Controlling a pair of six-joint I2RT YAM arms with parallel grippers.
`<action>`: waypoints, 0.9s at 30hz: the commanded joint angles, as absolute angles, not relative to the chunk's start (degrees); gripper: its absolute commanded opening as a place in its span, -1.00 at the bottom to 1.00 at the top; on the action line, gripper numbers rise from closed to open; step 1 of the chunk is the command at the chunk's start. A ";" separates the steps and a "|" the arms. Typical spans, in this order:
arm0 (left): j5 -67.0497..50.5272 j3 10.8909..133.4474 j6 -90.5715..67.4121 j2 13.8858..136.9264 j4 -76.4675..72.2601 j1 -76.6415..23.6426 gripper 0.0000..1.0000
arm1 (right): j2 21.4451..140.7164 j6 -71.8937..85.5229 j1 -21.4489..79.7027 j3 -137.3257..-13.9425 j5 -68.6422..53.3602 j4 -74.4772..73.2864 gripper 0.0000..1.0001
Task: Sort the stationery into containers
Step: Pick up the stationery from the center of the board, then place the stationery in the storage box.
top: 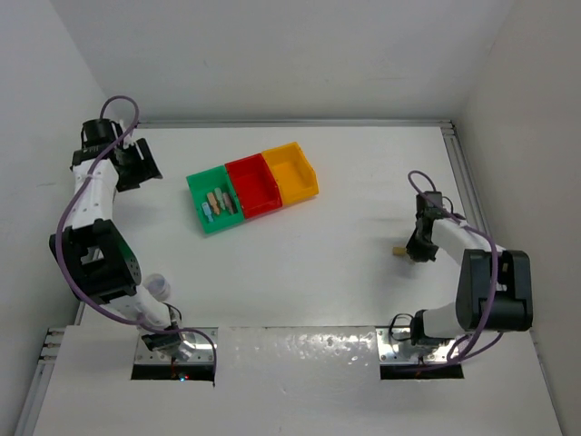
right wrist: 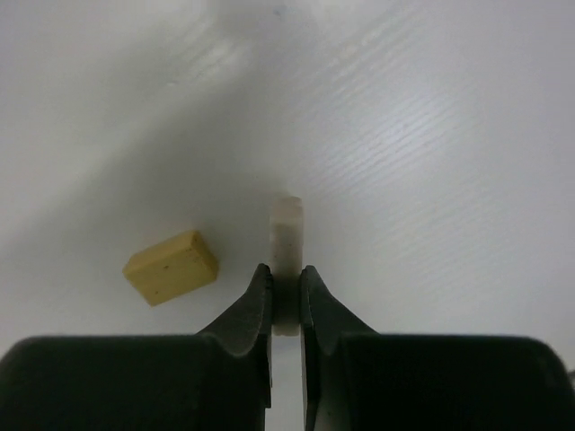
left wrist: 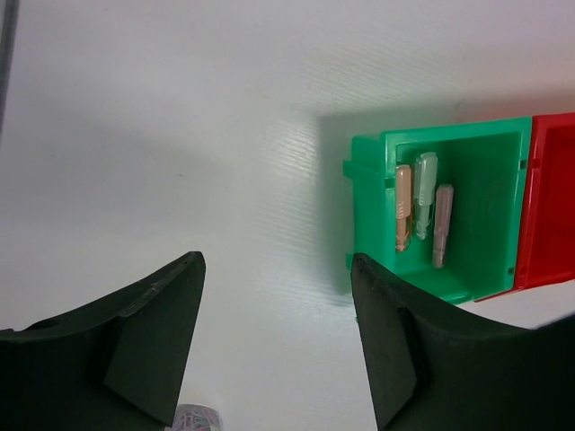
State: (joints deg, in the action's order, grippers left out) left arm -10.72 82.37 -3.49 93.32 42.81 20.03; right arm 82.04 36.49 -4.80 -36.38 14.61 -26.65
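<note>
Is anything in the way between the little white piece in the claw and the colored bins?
Nothing visible is. The right claw grips the white piece, and the table toward the bins is bare. The yellow block just lies beside it, apart.

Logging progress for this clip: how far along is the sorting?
Done: a few sticks lie in the green bin; the red bin and yellow bin look empty. In hand: the right gripper is shut on a pale white piece. Remaining: a beige block lies loose on the table beside it. The left gripper is open and holds nothing.
</note>
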 commanded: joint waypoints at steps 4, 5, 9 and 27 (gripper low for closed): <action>-11.25 83.41 -3.25 92.63 42.63 23.02 0.27 | 76.81 14.40 8.15 -51.83 18.06 -25.42 -1.00; -11.16 83.32 -3.60 92.90 42.71 23.38 0.27 | 79.34 10.76 12.61 -54.73 15.49 -24.88 -1.00; -11.69 82.97 -4.04 92.90 42.80 24.17 0.26 | 92.52 0.44 23.62 -78.09 9.06 -26.63 -1.00; -10.99 77.43 -1.14 91.49 43.50 28.39 0.26 | 132.97 -0.44 34.37 -114.00 10.72 -17.32 -1.00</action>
